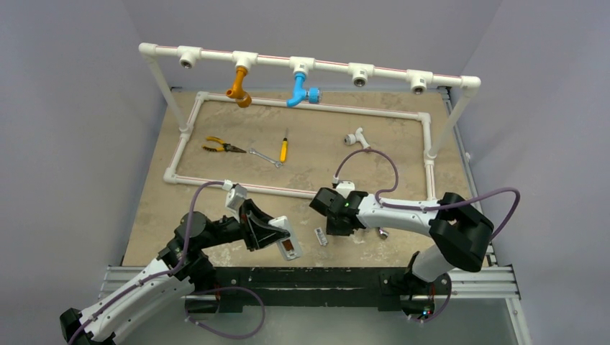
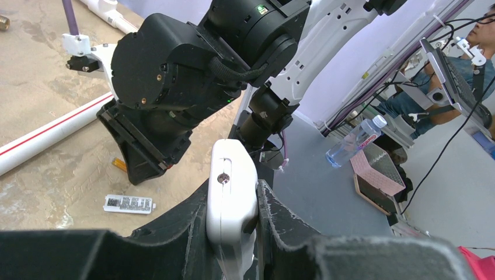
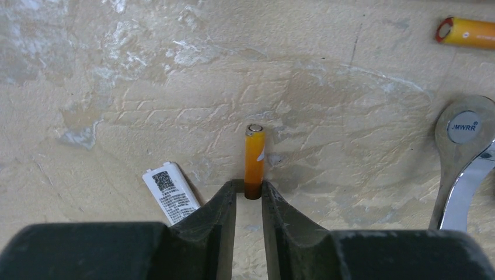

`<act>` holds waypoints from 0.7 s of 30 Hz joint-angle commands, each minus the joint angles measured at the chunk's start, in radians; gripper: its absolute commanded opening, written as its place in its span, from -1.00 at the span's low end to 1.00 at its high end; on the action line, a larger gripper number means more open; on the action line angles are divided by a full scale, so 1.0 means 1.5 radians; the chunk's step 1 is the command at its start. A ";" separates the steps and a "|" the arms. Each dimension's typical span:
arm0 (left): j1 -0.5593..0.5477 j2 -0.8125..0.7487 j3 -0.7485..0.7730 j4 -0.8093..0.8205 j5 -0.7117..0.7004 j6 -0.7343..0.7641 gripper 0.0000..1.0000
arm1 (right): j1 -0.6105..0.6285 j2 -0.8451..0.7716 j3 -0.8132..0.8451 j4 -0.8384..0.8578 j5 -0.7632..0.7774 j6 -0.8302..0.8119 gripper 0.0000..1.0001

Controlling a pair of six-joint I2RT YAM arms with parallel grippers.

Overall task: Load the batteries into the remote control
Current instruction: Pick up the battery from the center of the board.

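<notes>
My left gripper point(image 2: 232, 195) is shut on the white remote control point(image 2: 230, 216), gripping it by its flat faces and holding it above the table's near edge. In the top view the remote point(image 1: 286, 241) shows a reddish open bay facing up. My right gripper point(image 3: 249, 189) is low over the table, and its fingertips are open around the near end of one orange battery point(image 3: 254, 154), which points away from it. A second battery point(image 3: 470, 32) lies on the table at the far right. The top view shows the right gripper point(image 1: 333, 221) just right of the remote.
A white labelled battery cover point(image 3: 171, 191) lies just left of the right fingers, and shows in the top view point(image 1: 321, 236). A chrome tap point(image 3: 464, 151) lies to the right. Further back are a white pipe frame point(image 1: 302, 108), pliers point(image 1: 219, 146), a yellow-handled screwdriver point(image 1: 284, 149) and a white fitting point(image 1: 357, 138).
</notes>
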State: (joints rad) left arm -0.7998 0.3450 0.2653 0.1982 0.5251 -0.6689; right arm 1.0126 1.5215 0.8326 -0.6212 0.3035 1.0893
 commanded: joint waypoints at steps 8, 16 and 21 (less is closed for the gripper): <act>-0.001 0.000 0.003 0.031 -0.006 0.004 -1.00 | 0.018 0.082 -0.002 -0.039 0.045 -0.011 -0.30; -0.001 -0.007 0.006 0.018 -0.007 0.008 -1.00 | 0.022 0.109 0.016 -0.098 0.095 0.057 -0.40; -0.001 -0.010 0.007 0.013 -0.009 0.009 -1.00 | 0.022 0.122 0.019 -0.115 0.114 0.100 -0.45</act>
State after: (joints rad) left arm -0.7998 0.3416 0.2653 0.1936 0.5209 -0.6685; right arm 1.0538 1.6112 0.9218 -0.7048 0.3859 1.1572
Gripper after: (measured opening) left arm 0.256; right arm 0.283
